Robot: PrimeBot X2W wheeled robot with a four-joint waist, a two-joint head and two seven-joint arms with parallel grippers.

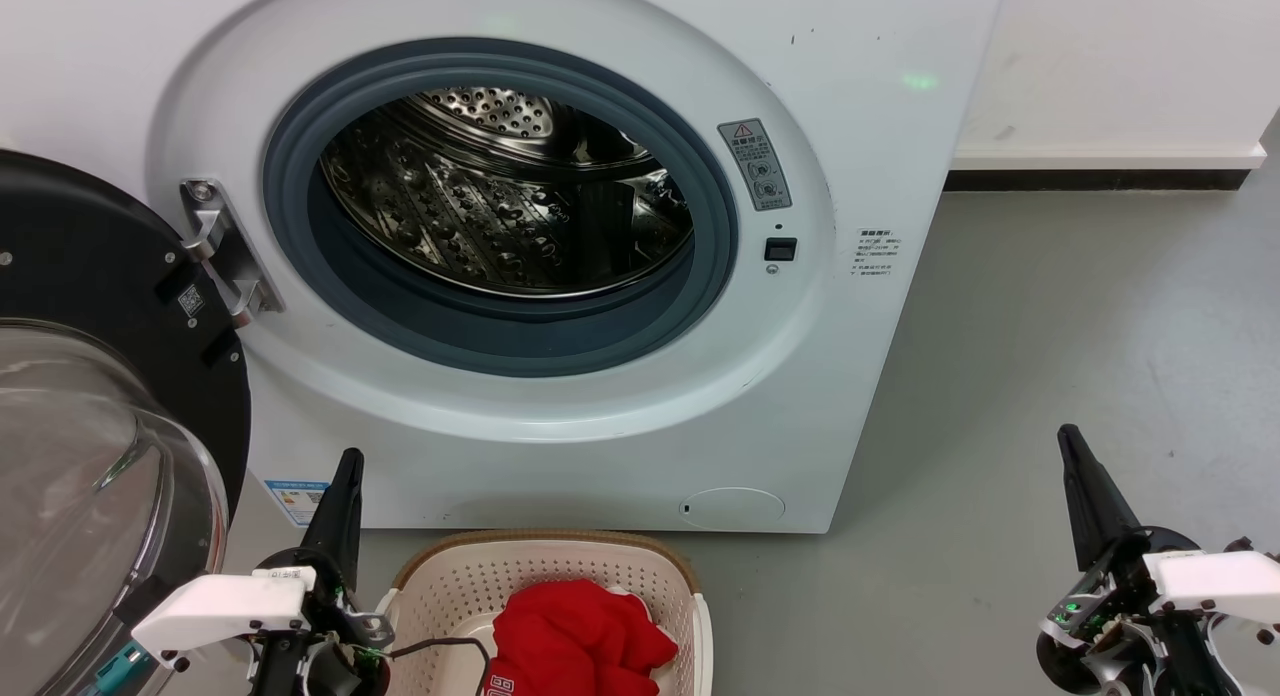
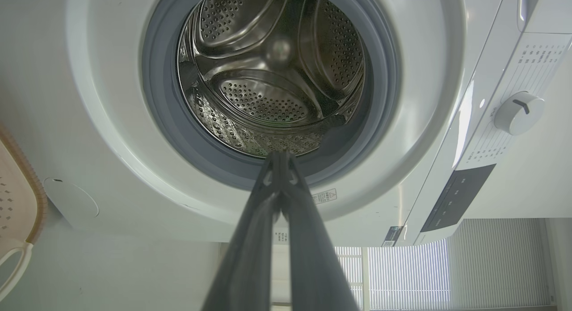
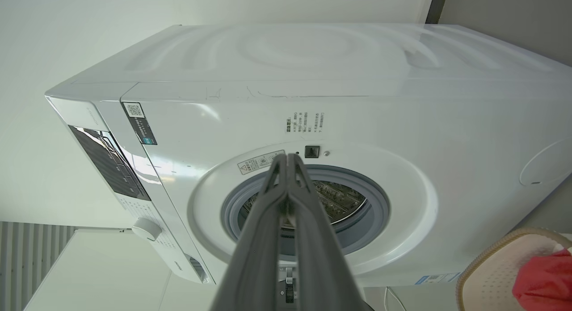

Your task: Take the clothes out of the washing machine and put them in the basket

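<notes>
The white washing machine stands with its black-rimmed glass door swung open to the left, and its steel drum shows bare metal. Red clothes lie bunched in the cream basket on the floor in front of the machine. My left gripper hangs shut just left of the basket, holding nothing. My right gripper is shut and empty over the grey floor at the far right. In the left wrist view the shut fingertips point at the drum.
Grey floor stretches to the right of the machine, ending at a white wall with a dark skirting. The open door's glass bowl bulges out at the lower left, close to my left arm. A control panel and dial sit on the machine's top front.
</notes>
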